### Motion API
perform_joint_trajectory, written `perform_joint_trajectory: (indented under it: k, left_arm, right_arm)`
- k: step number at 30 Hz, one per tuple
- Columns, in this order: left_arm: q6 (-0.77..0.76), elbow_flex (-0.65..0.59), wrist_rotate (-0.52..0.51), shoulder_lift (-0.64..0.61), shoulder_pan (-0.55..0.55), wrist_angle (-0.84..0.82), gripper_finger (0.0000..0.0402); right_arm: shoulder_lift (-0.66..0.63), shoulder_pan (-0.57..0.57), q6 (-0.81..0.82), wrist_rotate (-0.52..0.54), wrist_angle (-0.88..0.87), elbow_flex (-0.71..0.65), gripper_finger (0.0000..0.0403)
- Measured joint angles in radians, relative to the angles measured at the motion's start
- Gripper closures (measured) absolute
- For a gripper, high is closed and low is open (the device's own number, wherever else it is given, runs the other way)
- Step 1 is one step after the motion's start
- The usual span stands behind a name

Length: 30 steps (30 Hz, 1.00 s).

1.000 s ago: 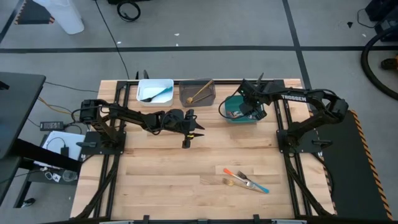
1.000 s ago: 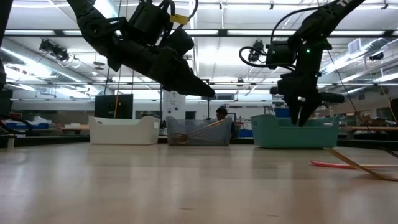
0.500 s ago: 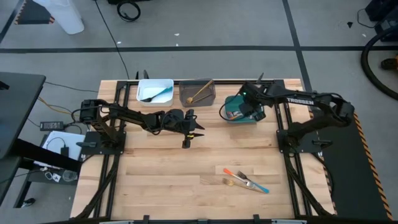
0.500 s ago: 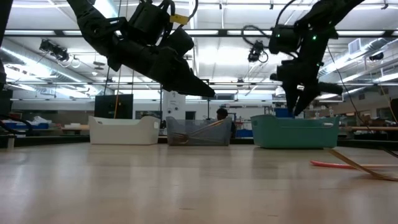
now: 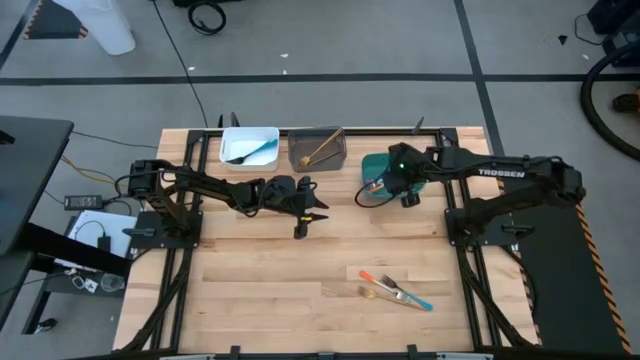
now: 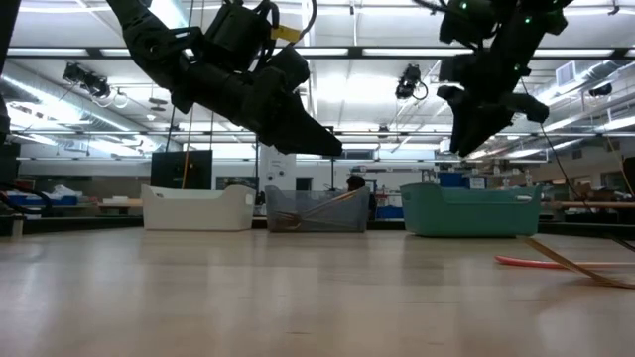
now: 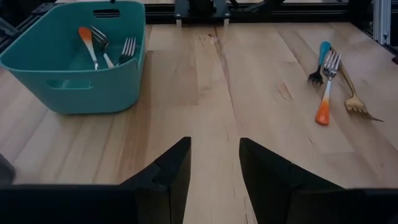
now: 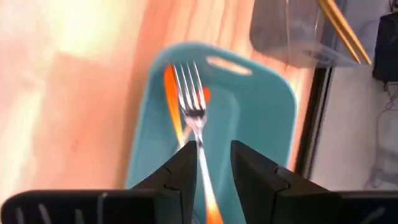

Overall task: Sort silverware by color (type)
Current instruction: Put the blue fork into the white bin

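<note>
Three forks lie flat together on the table's near right part: an orange-handled one (image 5: 371,277) (image 7: 326,94), a golden one (image 5: 379,292) (image 7: 353,93) and a blue-handled one (image 5: 417,301) (image 7: 321,57). Orange-handled forks (image 7: 93,45) (image 8: 186,99) lean inside the teal bin (image 5: 377,182) (image 6: 471,211). My right gripper (image 5: 407,197) (image 6: 466,147) (image 8: 208,177) hangs open above that bin, holding nothing. My left gripper (image 5: 303,212) (image 7: 214,163) hovers open over the table's middle, well above the wood.
A white bin (image 5: 250,147) with a blue fork and a grey bin (image 5: 318,148) with a golden fork stand at the far edge, left of the teal bin. Bare wood (image 5: 260,280) spreads across the near left. The arm bases flank the table.
My right gripper has risen out of the teal bin to well above its rim and drifted a little toward the near edge, with its arm swinging out to the right. The left arm and the forks on the table have stayed put.
</note>
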Motion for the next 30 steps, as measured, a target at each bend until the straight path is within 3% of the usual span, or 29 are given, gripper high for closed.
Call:
perform_joint_trajectory:
  k: [11,19,30]
  left_arm:
    - [-0.102,0.000,0.003,0.000,-0.001,-0.005,0.0257]
    - [-0.189,0.000,0.004,0.000,-0.001,-0.009,0.0257]
    - [-0.306,0.000,0.004,0.000,-0.022,-0.059,0.0257]
  right_arm:
    - [-0.003,0.171,0.525,-0.008,0.010,0.000,0.0296]
    - [-0.002,0.271,0.913,-0.110,0.009,0.000,0.0297]
    - [0.086,0.501,1.242,-0.101,0.009,0.000,0.0298]
